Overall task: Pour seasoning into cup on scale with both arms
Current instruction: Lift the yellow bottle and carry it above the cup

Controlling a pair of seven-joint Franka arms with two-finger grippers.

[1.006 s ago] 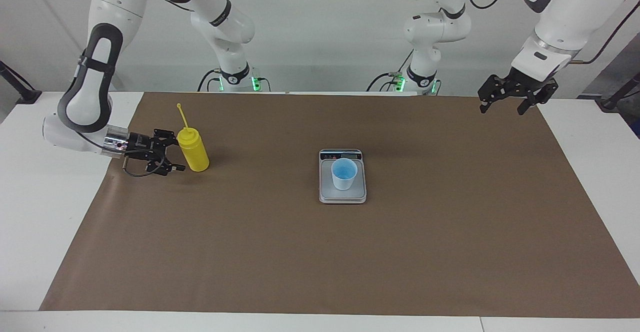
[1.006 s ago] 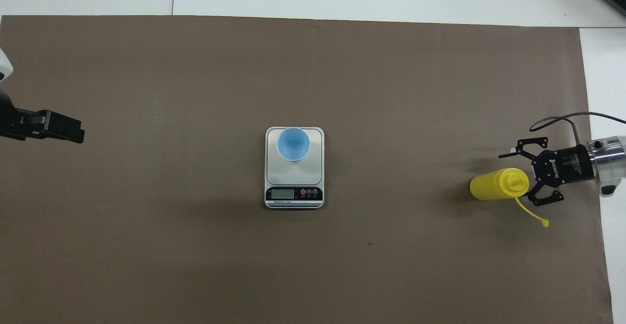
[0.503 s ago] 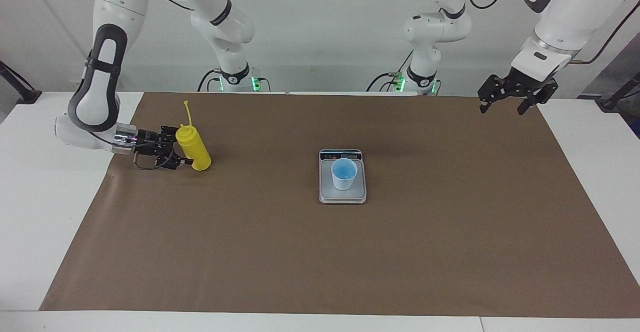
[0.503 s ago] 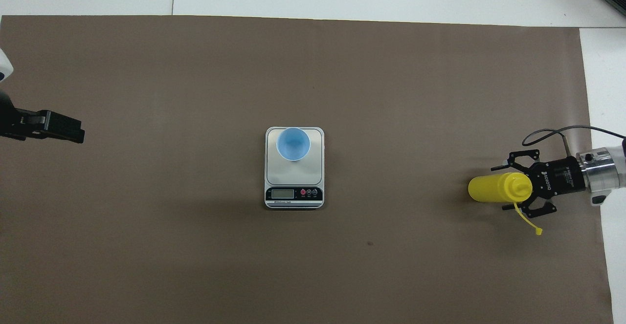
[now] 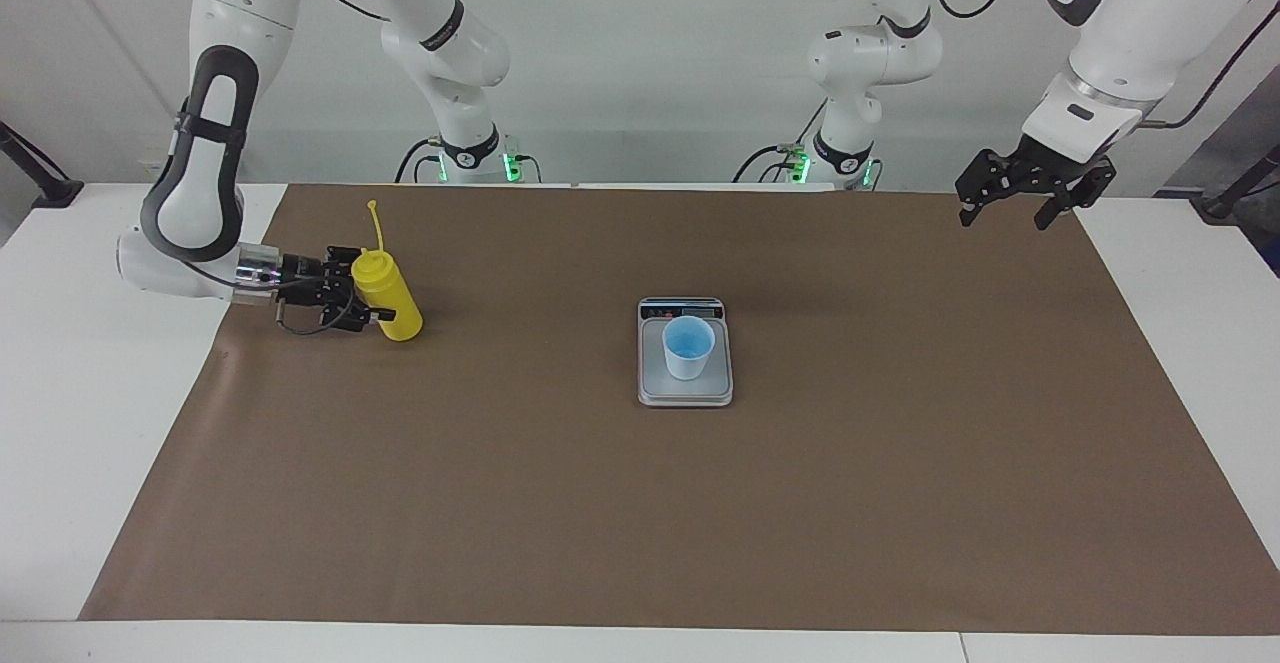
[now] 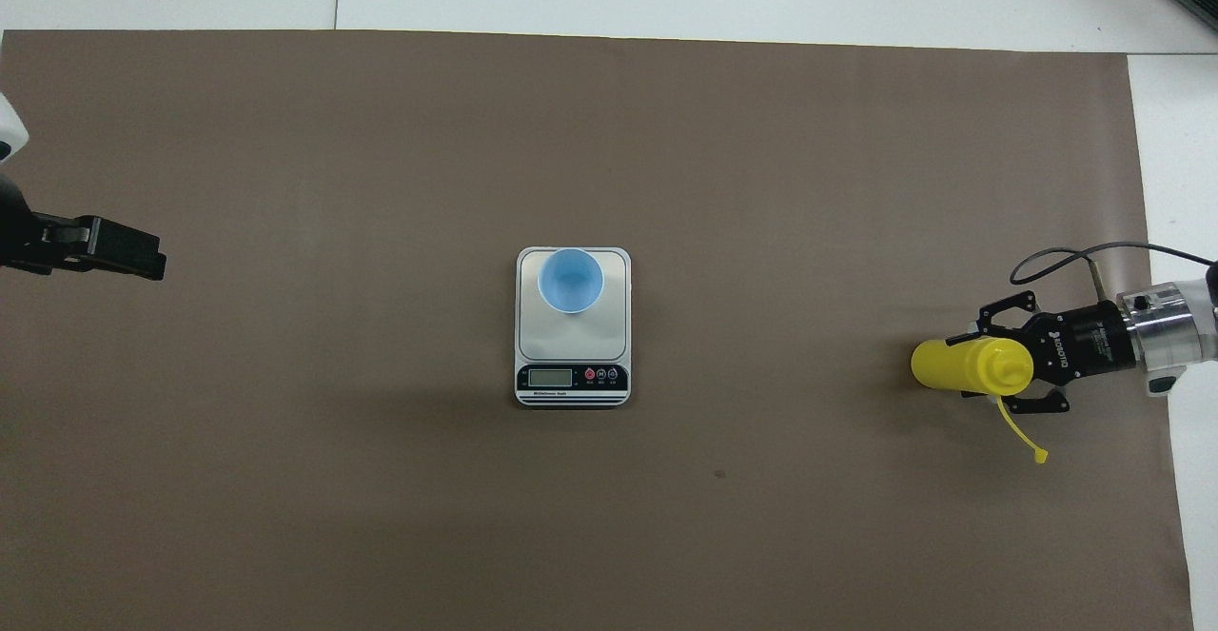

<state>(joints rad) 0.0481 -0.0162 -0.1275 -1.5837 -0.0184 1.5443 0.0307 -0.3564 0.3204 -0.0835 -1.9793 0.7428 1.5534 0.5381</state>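
While your right gripper [image 5: 368, 305] pinches the yellow bottle [image 5: 387, 295] at the right arm's end of the table, a weak grip could tip it. The left gripper [image 5: 1010, 198] waits, fingers spread, well apart from the cup [image 5: 688, 347] on the scale [image 5: 685, 389].

The right claw [image 6: 1001, 376] has white letters along its black body, and they look like the brand name ROBOTIQ. The scale [image 6: 573, 326] has a small grey screen and tiny print under it, but no number or word there can be read.
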